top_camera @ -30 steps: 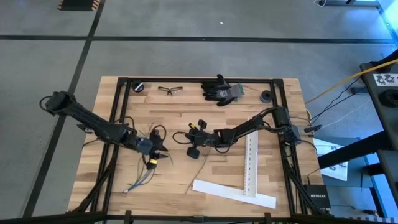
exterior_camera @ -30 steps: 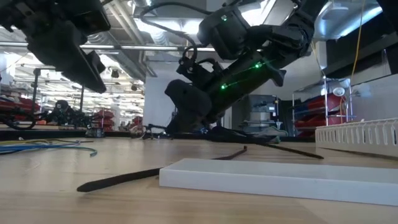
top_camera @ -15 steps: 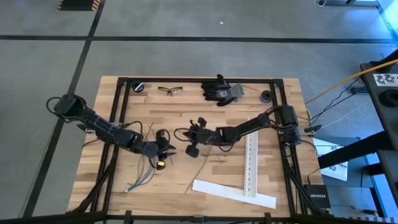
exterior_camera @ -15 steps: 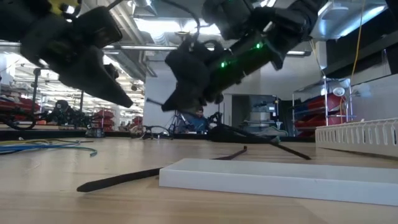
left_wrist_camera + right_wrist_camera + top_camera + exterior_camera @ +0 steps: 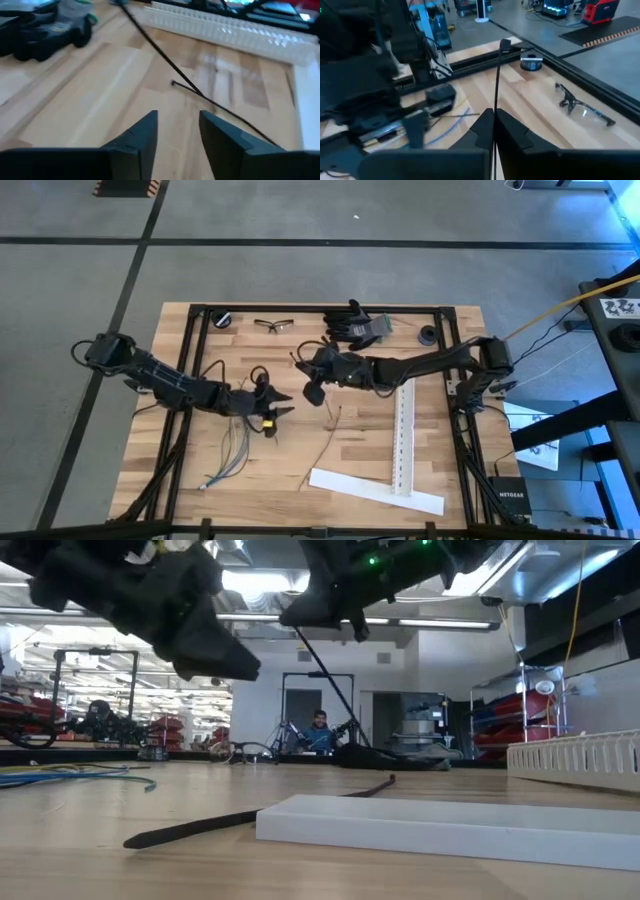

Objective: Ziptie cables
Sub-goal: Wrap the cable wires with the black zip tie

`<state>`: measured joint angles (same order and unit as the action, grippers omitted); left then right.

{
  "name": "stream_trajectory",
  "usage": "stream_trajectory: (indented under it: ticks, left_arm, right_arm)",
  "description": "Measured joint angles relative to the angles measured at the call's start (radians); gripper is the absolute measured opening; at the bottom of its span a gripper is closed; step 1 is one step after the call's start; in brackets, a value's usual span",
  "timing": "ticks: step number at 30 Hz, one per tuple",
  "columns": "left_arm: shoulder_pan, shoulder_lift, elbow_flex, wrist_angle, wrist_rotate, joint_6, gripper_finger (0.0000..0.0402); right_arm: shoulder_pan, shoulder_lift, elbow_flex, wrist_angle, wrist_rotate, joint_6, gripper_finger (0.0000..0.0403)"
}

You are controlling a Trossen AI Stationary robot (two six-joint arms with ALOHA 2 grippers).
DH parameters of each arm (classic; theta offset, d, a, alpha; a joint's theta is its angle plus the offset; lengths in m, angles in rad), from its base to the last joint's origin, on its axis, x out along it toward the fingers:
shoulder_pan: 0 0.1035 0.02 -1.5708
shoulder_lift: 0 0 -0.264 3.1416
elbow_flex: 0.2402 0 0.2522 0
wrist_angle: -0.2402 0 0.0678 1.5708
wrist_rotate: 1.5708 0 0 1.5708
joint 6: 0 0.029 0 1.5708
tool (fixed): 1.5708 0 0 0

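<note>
Right wrist view: right pincer (image 5: 494,117) clamps a ziptie (image 5: 498,80), its lower end seemingly hidden.

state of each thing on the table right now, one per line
right gripper: shut on a ziptie, lifted off the table
left gripper: open, empty, above the wood
second ziptie: lying loose on the table
cables: lying loose, untied
safety glasses: lying unfolded near the far edge
gloves: lying in a heap

Ceiling strip lights (image 5: 270,582) are glaring in the low view, both arms are blurring into silhouettes, and the left wrist view is looking kinda soft.
</note>
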<state>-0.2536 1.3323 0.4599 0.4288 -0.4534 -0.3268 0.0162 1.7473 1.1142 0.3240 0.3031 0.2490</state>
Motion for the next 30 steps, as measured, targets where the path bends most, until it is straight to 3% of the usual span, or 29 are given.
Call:
stream_trajectory:
  ticks: [6,10,16,21,26,30]
  left_arm:
    - [0.074,0.000,0.000,0.036,0.044,0.047,0.0187]
    - [0.108,0.034,0.000,0.041,0.047,0.140,0.0199]
    - [0.096,0.190,0.009,0.161,0.049,0.577,0.0181]
    - [0.061,0.324,0.056,0.250,0.041,0.985,0.0164]
    - [0.036,0.404,0.102,0.307,-0.100,1.327,0.0150]
    - [0.032,0.412,0.115,0.325,-0.132,1.468,0.0141]
  right_arm:
    - [-0.006,-0.021,0.000,0.043,-0.009,-0.045,0.0000]
    - [-0.006,-0.021,0.000,0.050,-0.043,-0.046,0.0000]
    - [-0.021,-0.020,-0.001,0.067,-0.060,-0.038,0.0000]
    - [-0.054,-0.026,-0.001,0.065,-0.080,0.073,0.0000]
    - [-0.087,-0.026,-0.001,0.035,-0.133,0.220,0.0000]
    - [-0.098,-0.026,-0.001,-0.005,-0.159,0.275,0.0000]
